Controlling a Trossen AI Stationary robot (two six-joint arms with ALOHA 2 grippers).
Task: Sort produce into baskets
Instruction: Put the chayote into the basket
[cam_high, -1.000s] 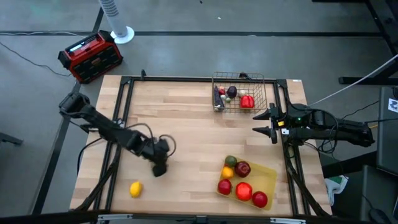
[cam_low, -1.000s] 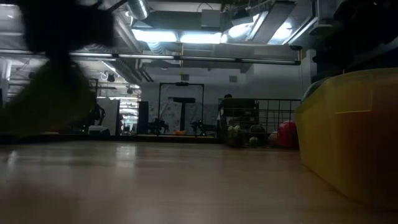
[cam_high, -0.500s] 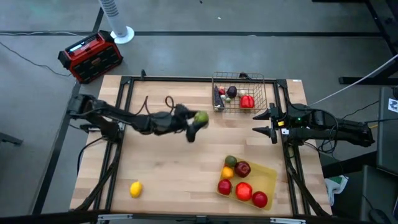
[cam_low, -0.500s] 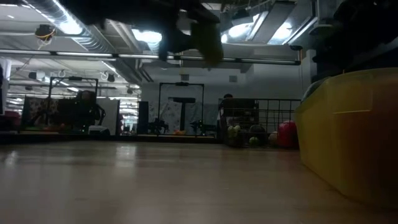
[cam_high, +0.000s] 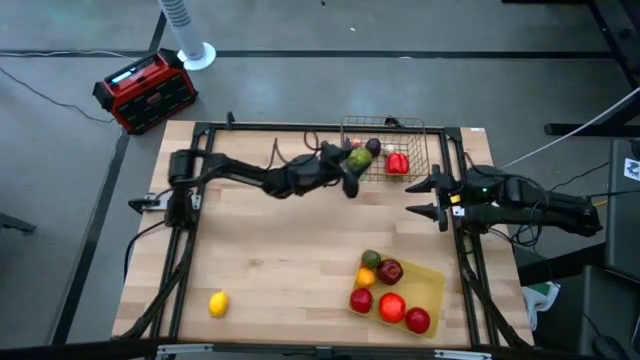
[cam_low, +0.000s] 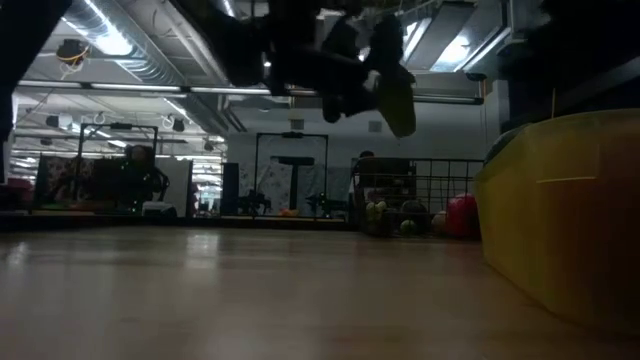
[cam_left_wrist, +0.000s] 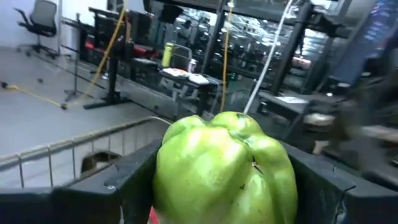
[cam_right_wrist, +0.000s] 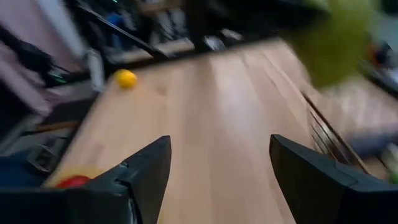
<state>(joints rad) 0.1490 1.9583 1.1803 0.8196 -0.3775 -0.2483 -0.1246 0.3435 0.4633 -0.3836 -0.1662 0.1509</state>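
Observation:
My left gripper (cam_high: 352, 168) is shut on a green pepper (cam_high: 358, 158) and hangs at the left rim of the wire basket (cam_high: 428, 150). The same pepper (cam_left_wrist: 224, 165) fills the left wrist view. The basket holds a red pepper (cam_high: 398, 163), an eggplant (cam_high: 372, 147) and other produce. The yellow tray (cam_high: 436, 286) at the near right holds red apples (cam_high: 391, 308) and other fruit. A lemon (cam_high: 218, 303) lies on the table at the near left. My right gripper (cam_high: 436, 197) waits open at the table's right edge. My left gripper pinches the green pepper by two opposite sides (cam_left_wrist: 168, 180) between its two fingers (cam_left_wrist: 134, 183). The fingers lie level and come from the table's left. The pepper is lifted clear, high over the table at the basket's left rim.
A red-and-black box (cam_high: 145, 90) and a white fan base (cam_high: 196, 55) stand on the floor beyond the far left corner. Bare wood lies between the lemon and the tray. The table's black frame rails (cam_high: 190, 200) run along both sides.
My left gripper has swung from the table's near left, up and toward the far right, as far as the wire basket. It has tipped from pointing down to level. The green pepper has gone with it, lifted clear of the table.

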